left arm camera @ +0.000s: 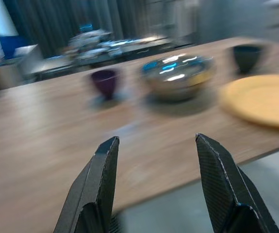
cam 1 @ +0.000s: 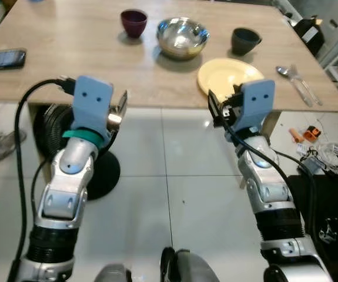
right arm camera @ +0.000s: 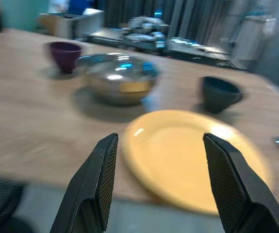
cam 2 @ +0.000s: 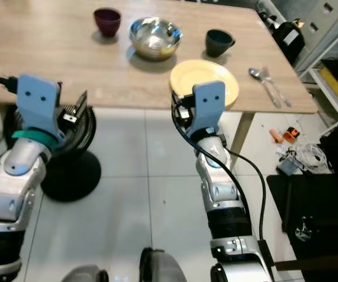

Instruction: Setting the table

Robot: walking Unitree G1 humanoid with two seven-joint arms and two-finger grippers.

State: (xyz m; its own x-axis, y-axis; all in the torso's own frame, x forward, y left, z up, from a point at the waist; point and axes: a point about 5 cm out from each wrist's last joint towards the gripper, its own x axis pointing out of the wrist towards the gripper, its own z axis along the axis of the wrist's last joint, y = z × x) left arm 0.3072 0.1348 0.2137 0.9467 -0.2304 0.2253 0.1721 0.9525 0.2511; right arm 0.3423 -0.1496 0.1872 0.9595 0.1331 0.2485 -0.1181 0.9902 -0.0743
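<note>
Right gripper (right arm camera: 156,189) is hanging open, empty, just short of the yellow plate (cam 1: 227,77) at the bench (cam 1: 69,64) edge. Left gripper (left arm camera: 154,189) open too. I'm judging the plate stiff, slick, breakable; I'm taking the near rim.

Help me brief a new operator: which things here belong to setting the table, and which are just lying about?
For the job:
yellow plate
steel bowl
maroon cup
dark cup
spoon and fork

Lying about:
phone on the table's left edge
black fan on the floor
cables and orange bits on the floor, right of the table
</note>
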